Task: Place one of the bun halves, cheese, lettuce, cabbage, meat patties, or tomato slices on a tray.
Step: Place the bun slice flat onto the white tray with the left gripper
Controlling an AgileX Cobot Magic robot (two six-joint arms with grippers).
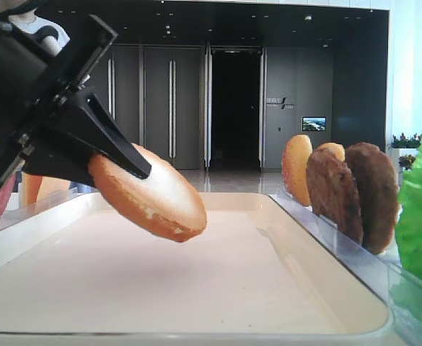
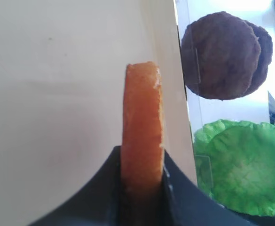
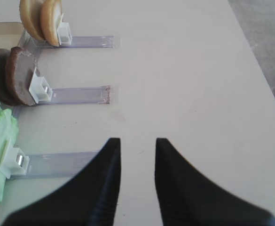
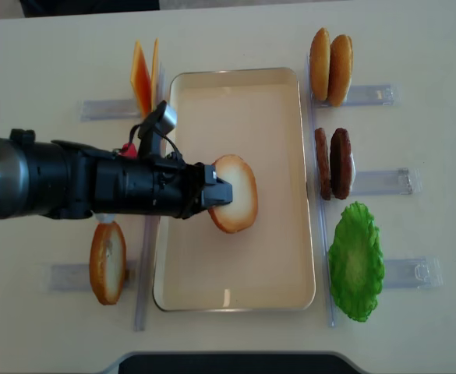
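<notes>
While the tabletop [image 4: 415, 47] spreads pale beneath everything, we see the cream-white tray [image 4: 286, 93] lying at its middle, long sides running toward the near and far edges. Over the tray's middle the left arm [image 4: 72, 187] reaches in from the left edge, and its left gripper [image 4: 218, 193] is clamped tight on a bun half [image 4: 239, 195], pinching it by the rim. We see the bun half tilted, pale face up, its lower edge hanging just above the tray floor in the high exterior view; whether it touches we cannot tell.

Beside the tray's right rim, clear plastic holders [image 4: 376, 95] carry a ruffled lettuce leaf [image 4: 356, 261] toward the near edge, two meat patties [image 4: 333, 164] upright at the middle, and two more bun halves [image 4: 330, 66] toward the far edge. Beside the left rim stand the cheese slices [image 4: 143, 78] toward the far edge and another bun half [image 4: 107, 261] toward the near edge.

The right gripper [image 3: 137, 160] hovers over bare tabletop, fingers parted, holding nothing.
</notes>
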